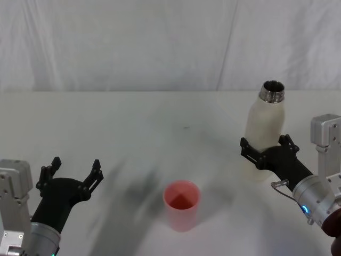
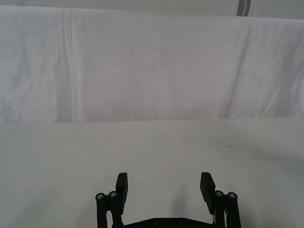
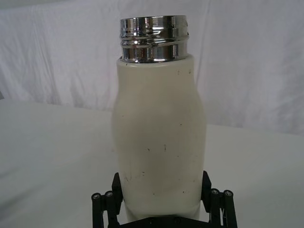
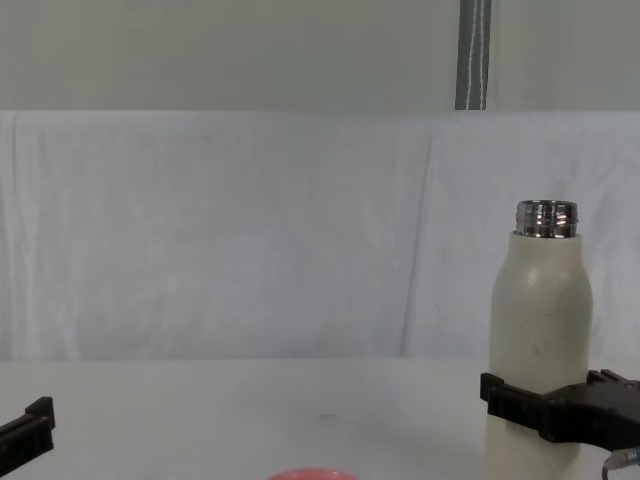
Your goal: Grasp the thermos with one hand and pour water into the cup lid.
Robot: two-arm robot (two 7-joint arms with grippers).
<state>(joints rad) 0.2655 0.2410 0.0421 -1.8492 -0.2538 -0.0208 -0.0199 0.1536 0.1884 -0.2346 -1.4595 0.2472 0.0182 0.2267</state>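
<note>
The right gripper [image 1: 265, 151] is seen at the right of the head view, its black jaws set on either side of the lower body of the thermos [image 1: 265, 132]. In the right wrist view the jaws bracket the bottle's base closely, with no gap visible on either side, but they are open and the bottle is not clamped. A low hold would probably leave the shoulders and the open neck free, which would suit a tilt toward the centre of the frame.

The thermos stands upright at the right of the head view, its threaded steel neck uncapped and pointing up; it is still resting on the white table [image 1: 133, 128]. No water is seen flowing.

The cup lid [image 1: 181, 205] sits at the lower centre of the head view, mouth up, well apart from the bottle and to its left. That position places it within the arc a tipped neck would need to reach, though the bottle would have to be carried closer first.

The left gripper [image 1: 69, 175] is held at the lower left of the head view, its jaws spread wide and empty, clear of the cup lid.
</note>
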